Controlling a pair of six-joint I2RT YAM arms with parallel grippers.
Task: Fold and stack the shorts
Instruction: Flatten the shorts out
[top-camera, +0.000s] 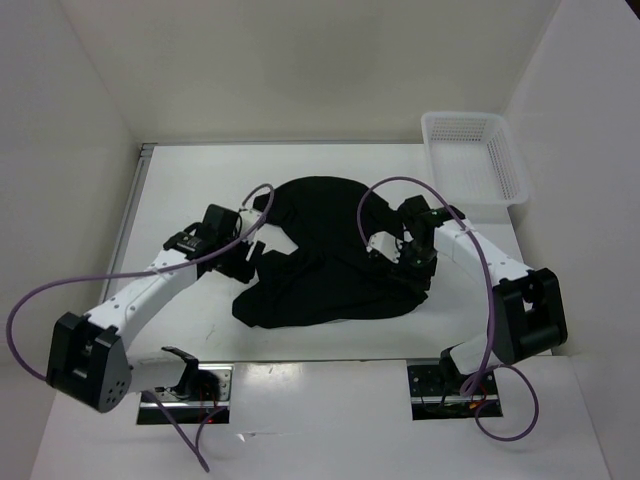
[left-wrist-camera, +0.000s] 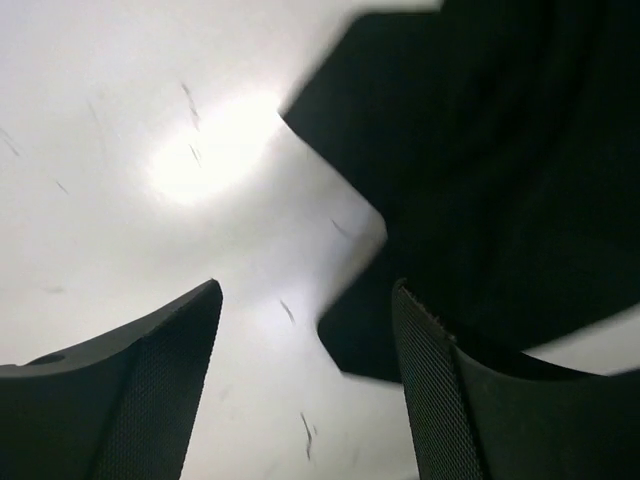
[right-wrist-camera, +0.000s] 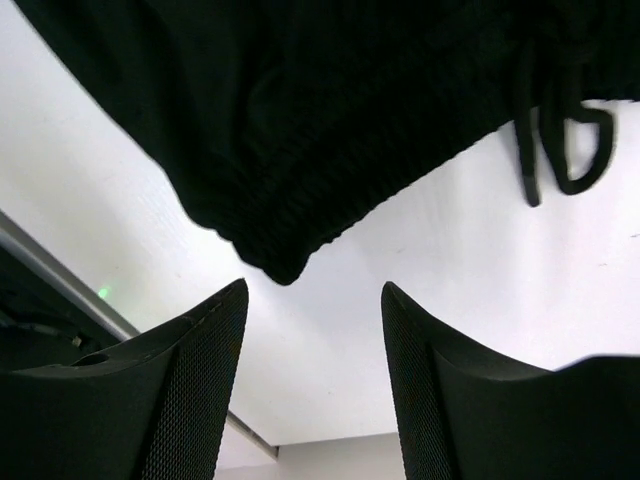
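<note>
The black shorts (top-camera: 320, 250) lie crumpled in the middle of the white table (top-camera: 180, 200). My left gripper (top-camera: 252, 258) is at their left edge. In the left wrist view it (left-wrist-camera: 307, 290) is open and empty over bare table, with the shorts (left-wrist-camera: 500, 150) ahead and to the right, behind the right finger. My right gripper (top-camera: 413, 266) is at their right edge. In the right wrist view it (right-wrist-camera: 314, 287) is open and empty, a waistband corner of the shorts (right-wrist-camera: 330, 100) just beyond the fingertips and the drawstring (right-wrist-camera: 530, 130) at the upper right.
A white mesh basket (top-camera: 465, 117) stands at the table's far right corner. White walls close in the table on the left, back and right. Purple cables loop above both arms.
</note>
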